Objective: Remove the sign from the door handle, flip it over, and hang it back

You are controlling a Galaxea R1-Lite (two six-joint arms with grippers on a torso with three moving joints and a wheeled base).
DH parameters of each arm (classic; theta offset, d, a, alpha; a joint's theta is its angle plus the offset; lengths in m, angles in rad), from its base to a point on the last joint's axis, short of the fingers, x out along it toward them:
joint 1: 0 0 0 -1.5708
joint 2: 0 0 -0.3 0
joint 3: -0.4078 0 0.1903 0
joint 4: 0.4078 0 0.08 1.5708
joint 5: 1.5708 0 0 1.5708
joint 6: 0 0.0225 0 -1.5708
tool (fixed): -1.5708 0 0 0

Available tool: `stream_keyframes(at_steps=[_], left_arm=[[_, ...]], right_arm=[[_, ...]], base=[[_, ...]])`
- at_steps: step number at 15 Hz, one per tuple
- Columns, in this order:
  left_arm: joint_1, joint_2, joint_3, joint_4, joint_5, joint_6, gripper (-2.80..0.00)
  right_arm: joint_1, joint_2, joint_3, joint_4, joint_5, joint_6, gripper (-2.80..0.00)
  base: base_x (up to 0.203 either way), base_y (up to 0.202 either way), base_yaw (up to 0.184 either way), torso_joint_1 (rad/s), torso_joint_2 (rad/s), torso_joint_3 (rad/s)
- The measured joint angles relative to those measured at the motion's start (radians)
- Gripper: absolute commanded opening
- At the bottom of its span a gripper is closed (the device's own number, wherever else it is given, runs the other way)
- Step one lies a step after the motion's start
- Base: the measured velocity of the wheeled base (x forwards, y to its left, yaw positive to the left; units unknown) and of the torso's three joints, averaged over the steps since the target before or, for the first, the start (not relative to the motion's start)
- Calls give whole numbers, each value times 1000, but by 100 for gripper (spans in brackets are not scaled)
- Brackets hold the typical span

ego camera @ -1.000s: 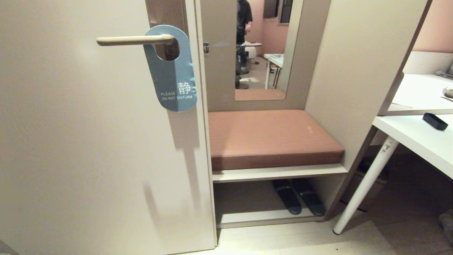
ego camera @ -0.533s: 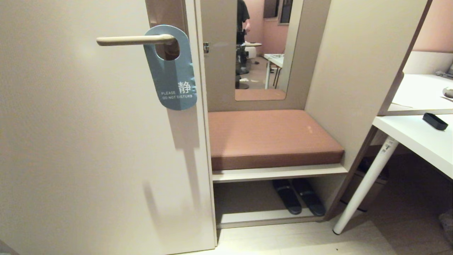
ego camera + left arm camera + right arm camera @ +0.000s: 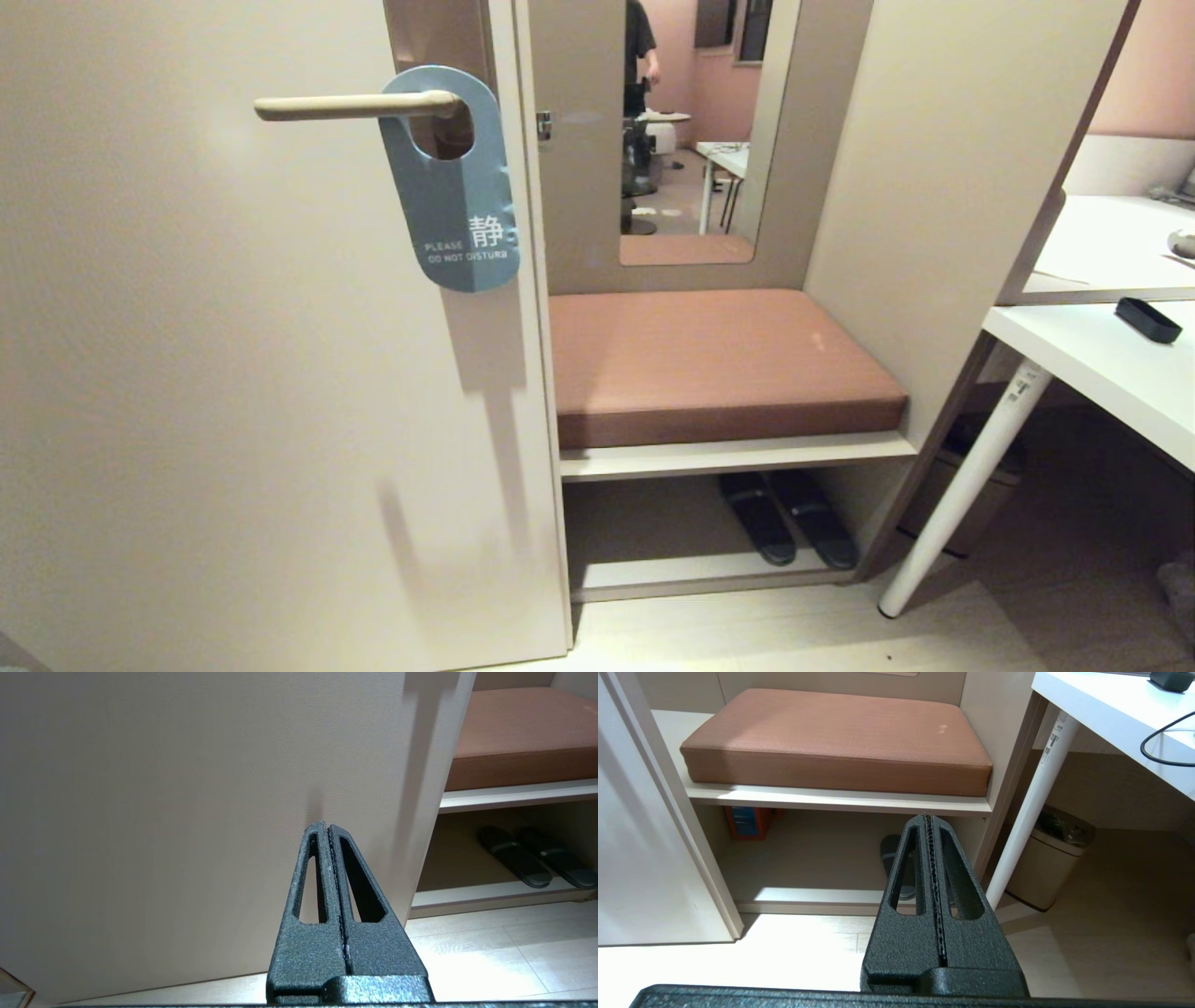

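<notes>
Nothing moved; only head view shows sign (image 3: 455, 191).

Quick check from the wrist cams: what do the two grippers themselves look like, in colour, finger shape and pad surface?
Both match. The left gripper and right gripper are black with a rough, speckled finish. Each has two long fingers tapering to a narrow tip, each pierced by an elongated slot, rising from a broad flat base. A ridged, toothed strip runs along the seam between the right fingers. No cables or markings show on either.
</notes>
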Motion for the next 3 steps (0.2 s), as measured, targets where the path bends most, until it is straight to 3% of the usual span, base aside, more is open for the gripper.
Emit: stream_keyframes(at_steps=[3], left_arm=[[0, 0, 0, 0, 0, 0, -280]], right_arm=[[0, 0, 0, 0, 0, 3, -280]], base=[[0, 0, 0, 0, 0, 0]])
